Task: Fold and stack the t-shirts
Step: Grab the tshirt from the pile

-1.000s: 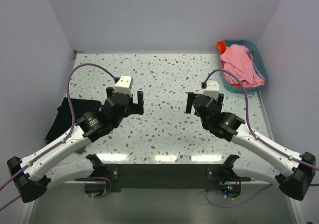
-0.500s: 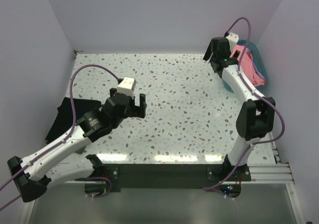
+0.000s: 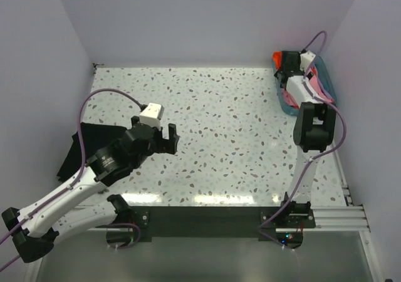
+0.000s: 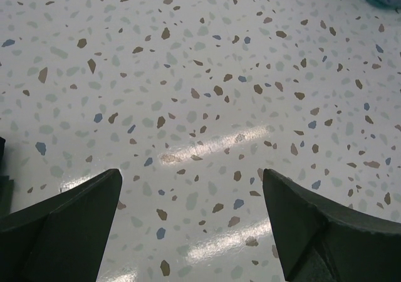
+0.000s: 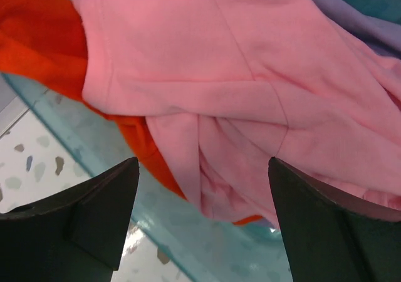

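Observation:
The salmon-pink t-shirt lies crumpled on top in the teal basket, over the bright orange t-shirt and the pale lavender t-shirt. My right gripper is open and empty just above the pink shirt at the basket's near rim; in the top view it is over the basket. The black t-shirt lies at the table's left edge, partly under my left arm. My left gripper is open and empty above bare table.
The speckled terrazzo table spreads between the two arms. White walls close in the back and both sides. The basket stands in the back right corner. The right arm is stretched upright along the right edge.
My right arm has swung from the table's middle to the back right and now reaches over the basket. My left gripper has drifted slightly toward the front.

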`<state>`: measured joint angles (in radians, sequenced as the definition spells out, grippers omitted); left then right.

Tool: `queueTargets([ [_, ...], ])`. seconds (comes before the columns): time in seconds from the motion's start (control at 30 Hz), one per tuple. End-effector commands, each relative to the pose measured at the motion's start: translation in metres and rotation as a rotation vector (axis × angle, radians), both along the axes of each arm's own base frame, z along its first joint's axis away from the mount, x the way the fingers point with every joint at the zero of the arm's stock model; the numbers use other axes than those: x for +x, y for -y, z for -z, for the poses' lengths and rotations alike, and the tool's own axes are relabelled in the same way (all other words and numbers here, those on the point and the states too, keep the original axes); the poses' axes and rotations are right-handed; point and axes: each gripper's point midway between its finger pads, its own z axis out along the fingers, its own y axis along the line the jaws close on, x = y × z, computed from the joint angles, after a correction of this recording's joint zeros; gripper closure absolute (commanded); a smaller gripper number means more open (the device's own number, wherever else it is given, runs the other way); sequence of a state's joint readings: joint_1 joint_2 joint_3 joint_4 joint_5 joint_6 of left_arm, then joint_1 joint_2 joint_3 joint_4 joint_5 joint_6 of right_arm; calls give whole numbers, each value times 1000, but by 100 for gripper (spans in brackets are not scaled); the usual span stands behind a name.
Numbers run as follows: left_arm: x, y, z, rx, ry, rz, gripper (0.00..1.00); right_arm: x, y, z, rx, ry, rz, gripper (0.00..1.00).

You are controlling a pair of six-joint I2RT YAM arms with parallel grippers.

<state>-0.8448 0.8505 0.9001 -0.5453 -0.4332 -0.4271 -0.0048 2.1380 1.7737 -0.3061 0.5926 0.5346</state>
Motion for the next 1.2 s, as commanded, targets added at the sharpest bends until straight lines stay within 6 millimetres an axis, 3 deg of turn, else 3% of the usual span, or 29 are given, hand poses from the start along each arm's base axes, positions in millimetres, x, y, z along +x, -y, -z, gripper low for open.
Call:
queueTargets([
  [0.0, -3, -5, 6, 4, -10, -8, 0, 20, 26, -8, 18, 109, 122, 13],
  [0.27, -3, -3, 21, 36, -37, -2, 0, 30, 45, 31, 43, 84, 180, 16],
  [0.37, -1, -2, 25, 51, -45, -4, 0, 30, 48, 37, 36, 81, 186, 23],
  [0.47, 0, -1, 24, 52, -40, -3, 0, 27, 50, 35, 22, 90, 190, 37],
  [0.57, 1, 0, 22, 53, -38, -2, 0, 25, 51, 26, 16, 109, 187, 63],
  [0.6, 2, 0, 21, 50, -35, -4, 0, 24, 51, 23, 12, 111, 189, 79],
  [0.7, 2, -1, 20, 45, -28, -8, 0, 23, 52, 13, 11, 124, 176, 100],
  [0.83, 3, -2, 18, 46, -22, -10, 0, 20, 51, -12, 8, 161, 166, 100],
  [0.87, 3, -2, 17, 45, -21, -10, 0, 18, 50, -28, 7, 196, 163, 100],
  [0.93, 3, -1, 17, 42, -20, -9, 0, 12, 50, -35, 0, 210, 158, 100],
  [1.0, 3, 0, 14, 35, -14, -8, 0, 8, 49, -64, -5, 265, 148, 100],
  [1.07, 3, 0, 12, 28, -10, -5, 0, 2, 47, -77, -5, 292, 144, 100],
  [1.1, 3, 0, 11, 25, -9, -4, 0, -3, 47, -96, -5, 329, 144, 100],
  [1.17, 3, 1, 10, 18, -6, -2, 0, -11, 45, -103, -4, 344, 141, 100],
])
